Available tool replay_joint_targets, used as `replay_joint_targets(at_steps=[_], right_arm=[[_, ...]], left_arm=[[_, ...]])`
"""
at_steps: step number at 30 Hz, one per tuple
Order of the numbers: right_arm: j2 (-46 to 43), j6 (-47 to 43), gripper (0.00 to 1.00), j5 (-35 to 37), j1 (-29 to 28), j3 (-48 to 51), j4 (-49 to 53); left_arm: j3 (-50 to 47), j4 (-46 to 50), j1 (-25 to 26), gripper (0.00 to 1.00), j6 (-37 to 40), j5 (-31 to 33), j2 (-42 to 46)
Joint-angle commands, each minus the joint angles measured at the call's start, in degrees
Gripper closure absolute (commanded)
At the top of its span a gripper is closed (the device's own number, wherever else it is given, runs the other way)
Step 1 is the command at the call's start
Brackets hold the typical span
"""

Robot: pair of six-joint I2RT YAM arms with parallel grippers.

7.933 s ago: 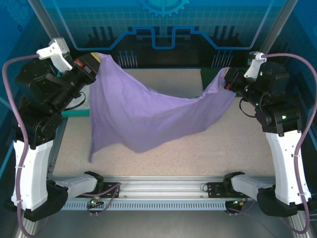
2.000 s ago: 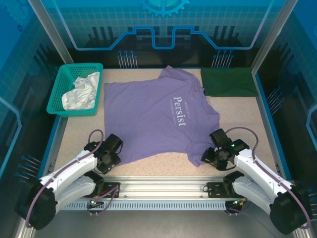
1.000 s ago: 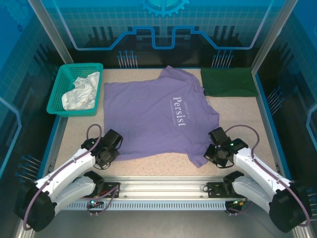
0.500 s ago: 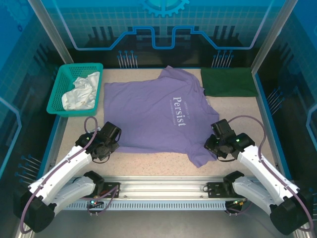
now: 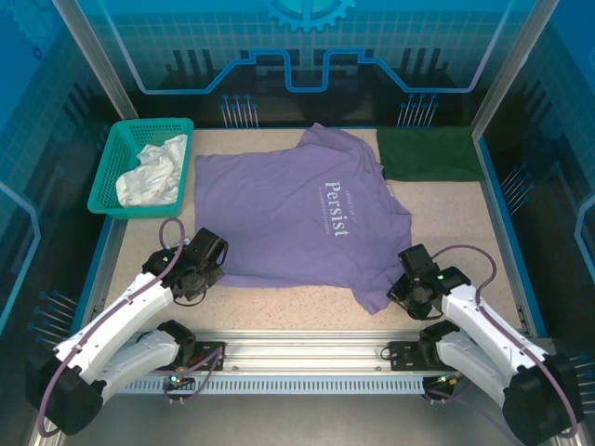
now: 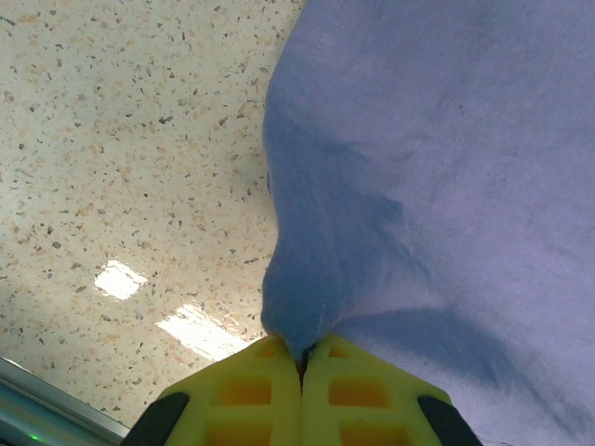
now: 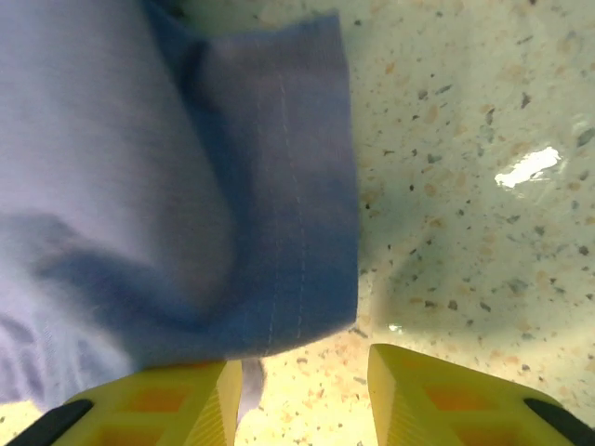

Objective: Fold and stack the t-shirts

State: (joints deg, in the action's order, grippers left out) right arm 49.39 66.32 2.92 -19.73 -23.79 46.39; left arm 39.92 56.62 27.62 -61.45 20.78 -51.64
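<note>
Pinching the purple t-shirt (image 5: 297, 223) by its hem, my left jaws press tight; my right jaws stand spread beside the hem, by the counter (image 5: 279, 313) near edge.

The purple shirt (image 5: 297, 214) covers mid-table. Bare table (image 5: 446, 218) lies open to its right, on the near side of the green shirt (image 5: 429, 153) in the far right corner, and in a strip along the near edge. The basket (image 5: 135, 212) blocks the far left corner.
</note>
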Motion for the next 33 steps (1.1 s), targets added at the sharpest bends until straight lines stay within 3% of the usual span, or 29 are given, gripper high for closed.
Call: replay_joint_targets(at_steps=[1, 3, 12, 21, 25, 28, 33], right_arm=[[1.31, 2.17, 0.59, -1.76, 1.1, 1.88, -5.11], [2.72, 1.63, 0.62, -0.88, 1.27, 1.61, -6.41], [10.74, -3.34, 0.98, -0.54, 3.77, -1.05, -10.68], [6.83, -5.48, 1.0, 0.71, -0.55, -3.46, -8.22], [5.72, -4.92, 0.74, 2.45, -7.73, -5.79, -5.1], [5.74, -2.43, 0.6, 6.36, -14.52, -7.64, -0.2], [4.62, 2.27, 0.55, 12.72, -24.5, -9.12, 5.48]], left_arm=[[-0.9, 0.44, 0.28, 1.0, 1.31, 0.64, 0.69], [-1.0, 0.69, 0.31, 1.0, 1.36, 0.76, 1.27], [-1.21, 0.25, 0.31, 1.0, 1.88, 1.13, 1.54], [-0.8, 0.34, 0.33, 1.0, 3.3, 1.47, 1.54], [-0.83, -0.19, 0.32, 1.0, 3.77, 1.24, 1.18], [-0.81, -0.43, 0.28, 1.0, 4.09, 1.08, 0.84], [-0.85, -0.65, 0.33, 1.0, 4.43, 0.76, 0.58]])
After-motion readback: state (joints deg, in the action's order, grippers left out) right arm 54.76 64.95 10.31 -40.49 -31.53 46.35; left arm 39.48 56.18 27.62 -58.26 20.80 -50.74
